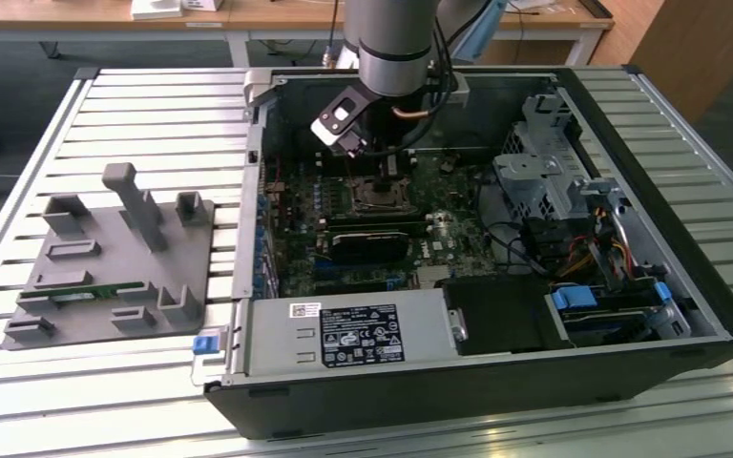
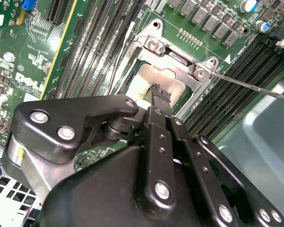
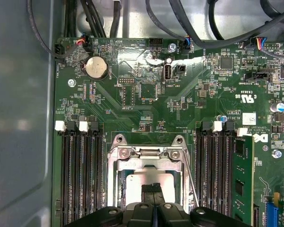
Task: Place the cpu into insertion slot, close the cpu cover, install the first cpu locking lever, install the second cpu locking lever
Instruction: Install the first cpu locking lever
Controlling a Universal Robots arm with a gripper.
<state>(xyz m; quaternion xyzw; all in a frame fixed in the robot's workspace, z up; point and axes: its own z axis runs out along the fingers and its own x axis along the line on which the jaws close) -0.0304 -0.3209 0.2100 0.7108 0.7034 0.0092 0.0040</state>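
Over the slatted table (image 1: 125, 105) by desks (image 1: 73, 19), the tool (image 2: 160, 93) overhangs the cpu (image 2: 151, 75)

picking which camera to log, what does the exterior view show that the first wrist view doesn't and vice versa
Exterior view: the whole open computer case, the arm over it, and a grey fixture plate on the slatted table at the exterior view's left. First wrist view: board detail, with a coin cell, the memory slots, and the cpu seen through the cut-out of the cpu cover. Both: the tool, shut, over the insertion slot.
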